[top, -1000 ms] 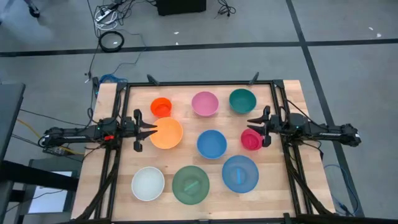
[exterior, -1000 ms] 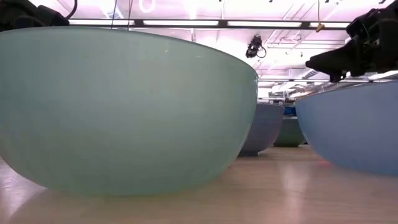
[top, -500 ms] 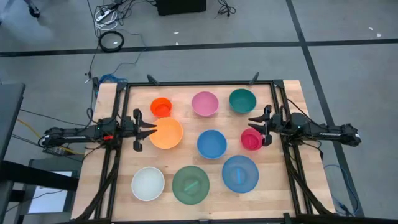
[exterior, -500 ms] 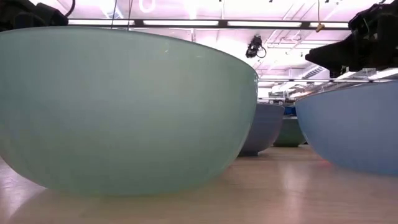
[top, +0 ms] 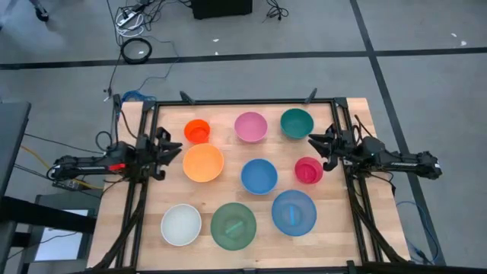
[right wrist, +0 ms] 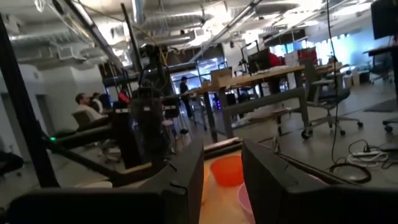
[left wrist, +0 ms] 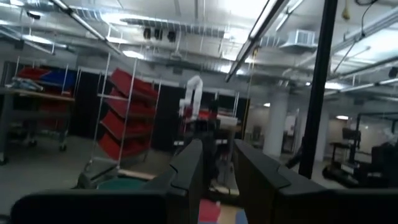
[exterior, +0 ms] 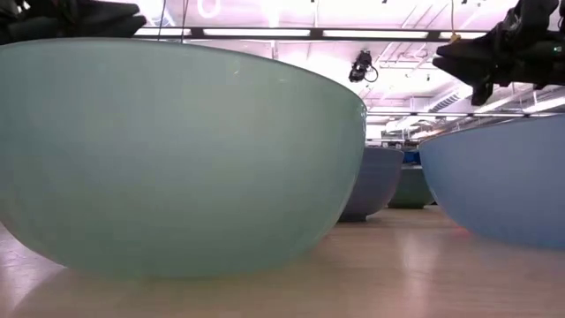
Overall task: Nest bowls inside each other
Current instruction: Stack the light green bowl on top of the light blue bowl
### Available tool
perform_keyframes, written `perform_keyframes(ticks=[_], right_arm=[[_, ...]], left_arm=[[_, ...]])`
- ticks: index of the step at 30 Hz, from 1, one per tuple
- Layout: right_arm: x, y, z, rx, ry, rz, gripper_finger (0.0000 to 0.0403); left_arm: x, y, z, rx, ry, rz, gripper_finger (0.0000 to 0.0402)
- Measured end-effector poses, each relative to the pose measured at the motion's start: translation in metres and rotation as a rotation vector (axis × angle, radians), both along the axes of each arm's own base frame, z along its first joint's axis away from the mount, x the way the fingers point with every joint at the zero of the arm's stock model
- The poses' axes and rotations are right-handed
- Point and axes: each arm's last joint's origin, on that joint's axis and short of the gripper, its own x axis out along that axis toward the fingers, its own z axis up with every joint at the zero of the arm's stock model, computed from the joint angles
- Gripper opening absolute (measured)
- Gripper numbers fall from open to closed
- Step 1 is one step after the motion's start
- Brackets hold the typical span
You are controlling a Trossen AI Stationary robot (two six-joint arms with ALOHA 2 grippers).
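the left gripper is seen at the table's left edge, just beside the orange bowl; its fingers are parted by a narrow gap and nothing is held. nine bowls are laid singly on the table: orange-red, pink and teal at the back, orange, blue and magenta in the middle, white, green and blue in front. the right gripper is held between the teal and magenta bowls, slightly parted, with nothing gripped.
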Motion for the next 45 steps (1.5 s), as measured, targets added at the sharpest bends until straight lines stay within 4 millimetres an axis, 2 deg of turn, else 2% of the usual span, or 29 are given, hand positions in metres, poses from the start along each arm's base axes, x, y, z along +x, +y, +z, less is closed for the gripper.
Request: perform_keyframes(ticks=[5,8,10,15,20,29,35,39,45], right_arm=[[-0.004,0.0,0.011,-0.059,-0.1,-0.021,0.0099],[-0.006,0.001,0.017,-0.005,-0.189,0.024,0.0099],[-0.007,0.002,0.022,0.02,-0.187,0.056,0.0099],[-0.004,0.003,0.035,0.057,-0.069,0.106,0.0098],[0.009,0.004,0.054,0.059,0.068,0.182,0.0098],[0.056,0.005,0.077,0.122,0.454,0.3,0.0098],[0.076,0.004,0.084,0.248,0.717,0.264,0.0098],[0.083,0.007,0.088,0.361,0.777,0.259,0.0098],[0.082,0.014,0.087,0.553,0.808,0.198,0.0086]], left_arm=[[-0.003,0.0,0.007,0.004,-0.076,0.003,0.0097],[-0.007,0.0,0.012,-0.053,-0.153,-0.004,0.0097],[-0.006,0.0,0.012,-0.075,-0.139,-0.014,0.0097],[0.008,0.002,0.009,-0.097,0.088,0.024,0.0097],[0.027,0.002,0.036,-0.065,0.175,0.032,0.0097],[0.083,0.004,0.067,-0.023,0.644,0.034,0.0097],[0.111,0.005,0.068,-0.033,0.949,0.048,0.0097],[0.126,-0.001,0.067,-0.025,1.058,-0.013,0.0097],[0.143,-0.023,0.067,0.027,1.198,-0.11,0.0097]])
